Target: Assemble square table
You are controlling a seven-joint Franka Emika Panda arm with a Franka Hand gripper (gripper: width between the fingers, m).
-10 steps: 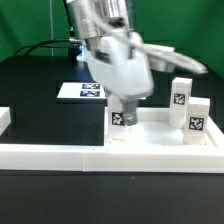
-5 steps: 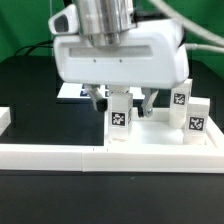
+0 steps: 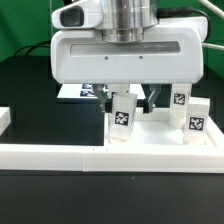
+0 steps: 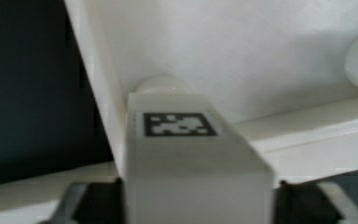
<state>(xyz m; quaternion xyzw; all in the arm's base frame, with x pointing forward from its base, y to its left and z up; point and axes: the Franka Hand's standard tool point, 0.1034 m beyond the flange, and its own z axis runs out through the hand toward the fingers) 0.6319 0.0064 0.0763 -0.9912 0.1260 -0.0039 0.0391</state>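
Observation:
My gripper (image 3: 129, 103) hangs over a small white tagged leg block (image 3: 122, 118), one finger on each side of it. In the wrist view the leg (image 4: 190, 140) fills the space between the fingers (image 4: 73, 200), with a black finger pad on each side, and the jaws are open around it and do not touch it. The leg stands slightly tilted at the near left corner of the white square table top (image 3: 155, 132), which also shows in the wrist view (image 4: 247, 50). Two more tagged legs (image 3: 180, 97) (image 3: 196, 118) stand at the exterior view's right.
The long low white border wall (image 3: 60, 155) runs along the front, with a short piece at the exterior view's left (image 3: 5, 118). The marker board (image 3: 78, 91) lies behind the gripper on the black table. A green backdrop stands behind.
The gripper has turned square to the camera and come up slightly, so its fingers now straddle the leg block. The leg leans slightly more to the exterior view's right.

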